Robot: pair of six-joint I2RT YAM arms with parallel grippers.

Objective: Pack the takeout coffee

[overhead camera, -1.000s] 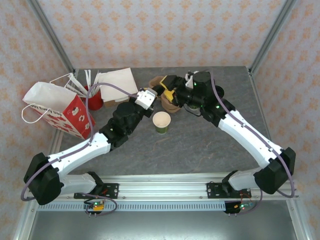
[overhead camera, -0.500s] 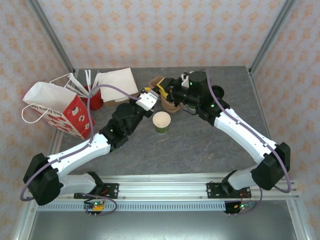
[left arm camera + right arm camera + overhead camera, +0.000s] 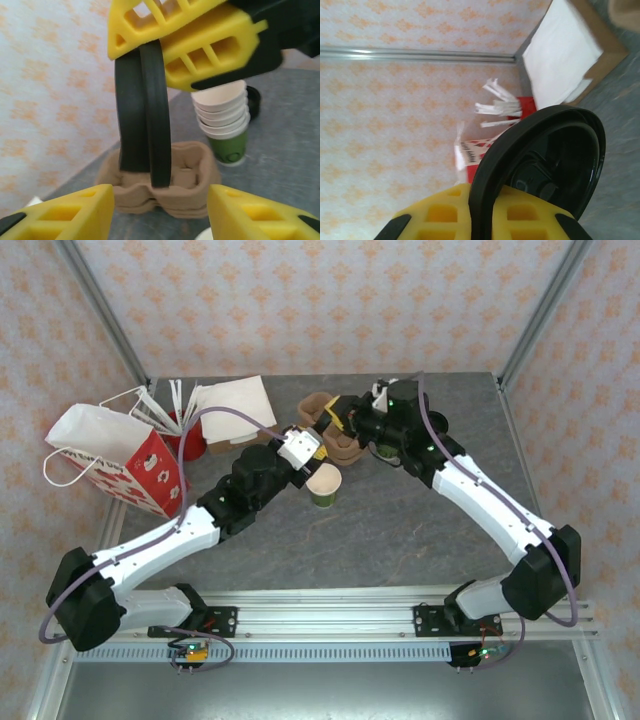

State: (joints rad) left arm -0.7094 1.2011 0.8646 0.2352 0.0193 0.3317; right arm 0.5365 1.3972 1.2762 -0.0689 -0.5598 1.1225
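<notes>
Now, from the near edge both arms reach up the grey table (image 3: pixel 400 530) and lean in towards the middle, elbows thrown out wide. The left arm comes in from the near left, forearm angled up and to the right. The left gripper (image 3: pixel 320 452) hovers just behind the green paper cup (image 3: pixel 323 483). That cup stands upright mid-table, top open, cream lining showing.

From the left wrist, the yellow fingers (image 3: pixel 70 212) stand well apart with nothing between them.

Just beyond hangs the right gripper (image 3: pixel 340 420). Its arm sweeps in from the near right, long forearm climbing leftwards, wrist bent towards the centre. Its jaws are clamped tight on a black lid (image 3: pixel 150 115), held on edge in the air. The lid is clear of the cup, a little past it and above the stack of brown pulp cup carriers (image 3: pixel 160 185). The right wrist view shows the same grip: right gripper (image 3: pixel 482 200) pinching the lid's rim, hollow underside (image 3: pixel 545 160) facing the camera.

Further back, beside the carriers, is a stack of cream-lined cups (image 3: pixel 225 115) with a green one at the bottom.

Far left, a red paper bag (image 3: pixel 110 455) with white handles carries white printing, too small to read. Behind it sit a red cup of white sticks (image 3: pixel 185 430) and white napkins (image 3: pixel 230 405).
</notes>
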